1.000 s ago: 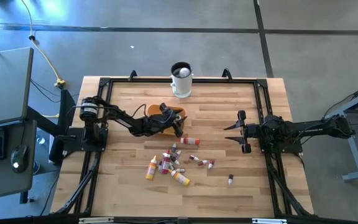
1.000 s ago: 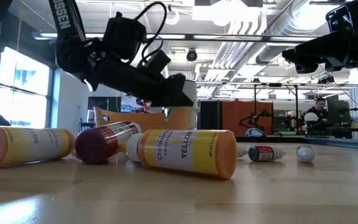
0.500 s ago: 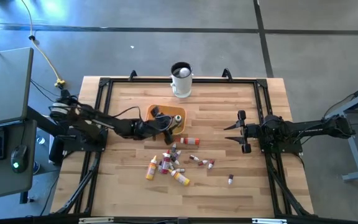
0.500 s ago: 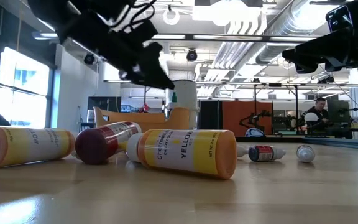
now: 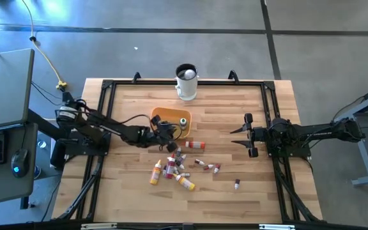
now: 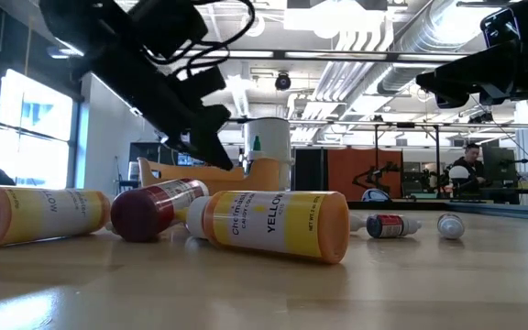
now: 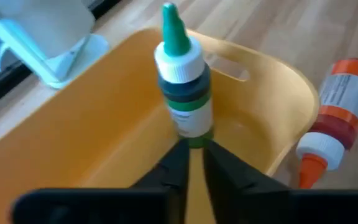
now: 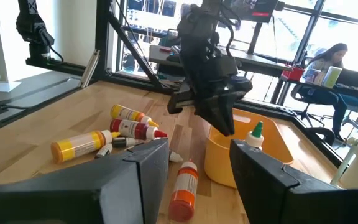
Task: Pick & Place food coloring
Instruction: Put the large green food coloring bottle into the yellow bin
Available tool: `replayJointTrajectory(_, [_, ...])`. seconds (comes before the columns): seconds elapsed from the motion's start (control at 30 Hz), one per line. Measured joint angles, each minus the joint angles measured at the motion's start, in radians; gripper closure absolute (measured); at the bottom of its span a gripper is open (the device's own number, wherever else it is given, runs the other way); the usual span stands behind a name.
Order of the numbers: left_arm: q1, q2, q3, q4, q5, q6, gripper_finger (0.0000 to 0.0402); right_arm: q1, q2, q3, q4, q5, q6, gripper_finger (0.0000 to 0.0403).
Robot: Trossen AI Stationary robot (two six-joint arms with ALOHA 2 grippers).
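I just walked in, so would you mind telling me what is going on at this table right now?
The robot is sorting small food coloring bottles into an orange bowl. A green-capped bottle stands upright inside the bowl, and the left gripper sits right beside it with its fingers nearly together. The rest of the bottles lie scattered on the wooden table, one red-and-white bottle just beside the bowl. The right gripper waits open, off to the side.
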Motion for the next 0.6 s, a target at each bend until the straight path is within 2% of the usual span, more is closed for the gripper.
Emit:
replayJointTrajectory(0.07, [0.011,0.018,0.000,0.035,0.036,0.009,0.0393,0.000,0.000,0.000,0.000,0.000,0.000,0.0237])
replayJointTrajectory(0.2, [0.029,0.047,0.000,0.112,0.120,0.047,0.0387,0.000,0.000,0.000,0.000,0.000,0.000,0.0237])
replayJointTrajectory(0.43, [0.062,0.079,0.000,0.152,0.123,0.093,0.0398,0.000,0.000,0.000,0.000,0.000,0.000,0.0238])
replayJointTrajectory(0.6, [0.108,0.078,0.000,0.154,0.175,0.095,0.0400,0.000,0.000,0.000,0.000,0.000,0.000,0.0237])
